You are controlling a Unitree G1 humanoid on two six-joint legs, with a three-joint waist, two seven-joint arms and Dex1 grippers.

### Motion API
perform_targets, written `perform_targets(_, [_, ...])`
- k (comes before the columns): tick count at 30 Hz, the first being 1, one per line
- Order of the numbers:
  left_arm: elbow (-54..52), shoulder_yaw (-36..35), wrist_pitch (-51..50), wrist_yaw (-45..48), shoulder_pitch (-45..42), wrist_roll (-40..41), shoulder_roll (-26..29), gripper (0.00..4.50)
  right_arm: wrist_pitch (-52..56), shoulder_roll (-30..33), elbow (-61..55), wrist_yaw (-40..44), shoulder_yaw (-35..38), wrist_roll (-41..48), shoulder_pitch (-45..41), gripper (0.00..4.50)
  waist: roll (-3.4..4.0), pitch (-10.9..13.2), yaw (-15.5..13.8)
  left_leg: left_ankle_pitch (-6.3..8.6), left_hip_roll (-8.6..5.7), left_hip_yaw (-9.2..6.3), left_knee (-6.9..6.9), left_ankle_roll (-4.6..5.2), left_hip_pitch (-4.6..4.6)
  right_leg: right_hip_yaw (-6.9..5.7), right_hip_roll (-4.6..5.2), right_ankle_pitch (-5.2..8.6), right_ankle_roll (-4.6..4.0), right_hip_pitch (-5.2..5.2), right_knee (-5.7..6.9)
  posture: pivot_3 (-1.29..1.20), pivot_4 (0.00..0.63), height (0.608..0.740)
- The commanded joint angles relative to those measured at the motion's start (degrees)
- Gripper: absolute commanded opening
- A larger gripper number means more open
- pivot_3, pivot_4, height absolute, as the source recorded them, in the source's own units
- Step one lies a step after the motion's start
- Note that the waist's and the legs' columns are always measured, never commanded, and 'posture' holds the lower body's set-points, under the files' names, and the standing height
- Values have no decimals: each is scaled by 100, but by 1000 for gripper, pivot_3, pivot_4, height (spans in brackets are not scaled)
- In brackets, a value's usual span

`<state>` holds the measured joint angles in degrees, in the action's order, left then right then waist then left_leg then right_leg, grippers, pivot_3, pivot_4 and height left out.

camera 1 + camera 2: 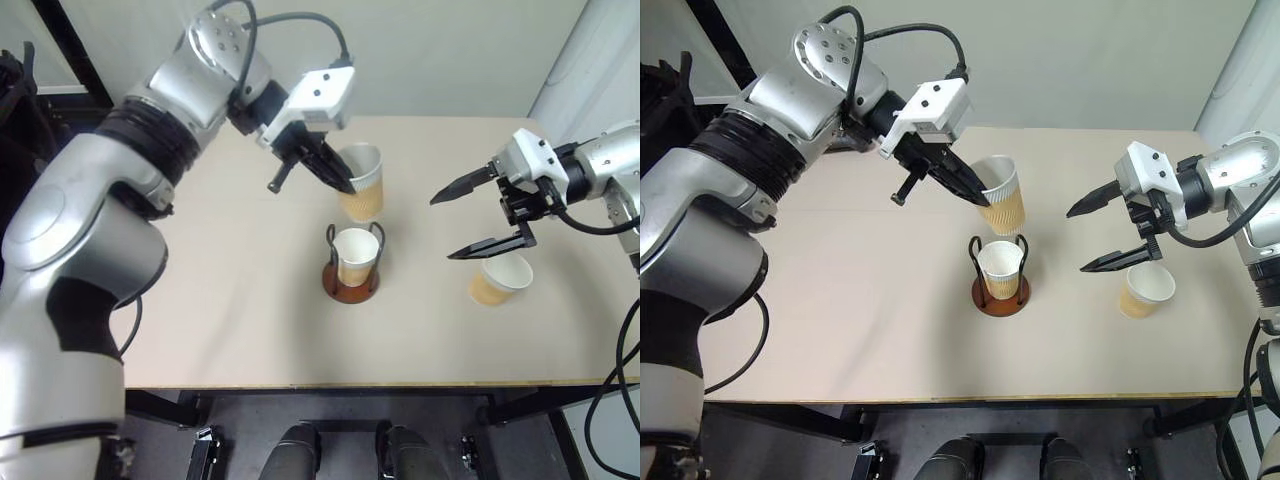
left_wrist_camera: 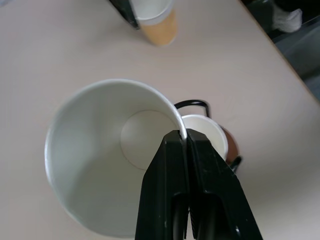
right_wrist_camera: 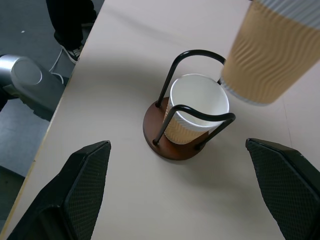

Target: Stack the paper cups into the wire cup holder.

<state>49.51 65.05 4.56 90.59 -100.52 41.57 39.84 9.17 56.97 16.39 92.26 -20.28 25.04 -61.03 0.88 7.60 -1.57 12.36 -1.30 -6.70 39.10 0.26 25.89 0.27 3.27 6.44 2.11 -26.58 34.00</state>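
Tabletop (image 1: 230,300) first: a pale beige surface that carries everything. No brand, label or writing can be read on any of the things.

Above it, the left gripper (image 1: 345,184) reaches in over the middle of the table. Its two black fingers (image 2: 192,190) are pressed together on the white rolled rim of a held paper cup (image 1: 362,185), one finger inside the rim and one outside. This cup hangs in the air, tilted, clear of the table, just above and slightly behind the wire cup holder (image 1: 351,262).

The right gripper (image 1: 447,222) hovers well to the right of the holder, its fingers spread wide with nothing between them. Its lower finger hangs just above the third paper cup (image 1: 501,279), which stands upright on the table near the right side, tan outside and white inside.

The holder stands at the middle of the table, a round reddish-brown disc base (image 3: 172,147) with two dark wire loops rising from it. A seated paper cup (image 3: 195,112) stands upright between the loops, its ribbed tan wall showing through the wires.
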Motion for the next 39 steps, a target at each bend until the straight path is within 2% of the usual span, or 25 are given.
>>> perform_targets(1, [-230,217,24,191,-281,288,131,27,31,121,-170,24,49,156,-58,4500,0,0,-1,0,-1,-1,0,-1,0,-2,-1,0,0,0,0,0,150,740])
perform_targets(12, [-356,876,408,191,-316,389,280,27,80,98,-196,24,59,190,-48,4500,3,1,-2,-2,-2,-7,-6,-4,2,-5,-4,1,2,3,-9,0,150,740])
perform_targets(24, [-613,1199,488,191,-364,622,403,27,70,46,-173,24,78,161,-67,4500,5,3,-7,-3,-4,-16,-9,-6,5,-8,-4,3,3,4,-11,0,150,740])
perform_targets(37, [-486,1425,808,191,-378,468,341,27,109,13,-209,24,121,131,-51,4500,6,3,-6,-3,-4,-19,-13,-7,7,-7,-3,4,4,5,-17,0,150,740])
perform_targets(39, [-502,1401,807,191,-379,507,338,437,109,0,-202,24,125,120,-50,4500,6,4,-6,-3,-3,-21,-13,-7,7,-8,-3,5,5,5,-17,0,150,740])
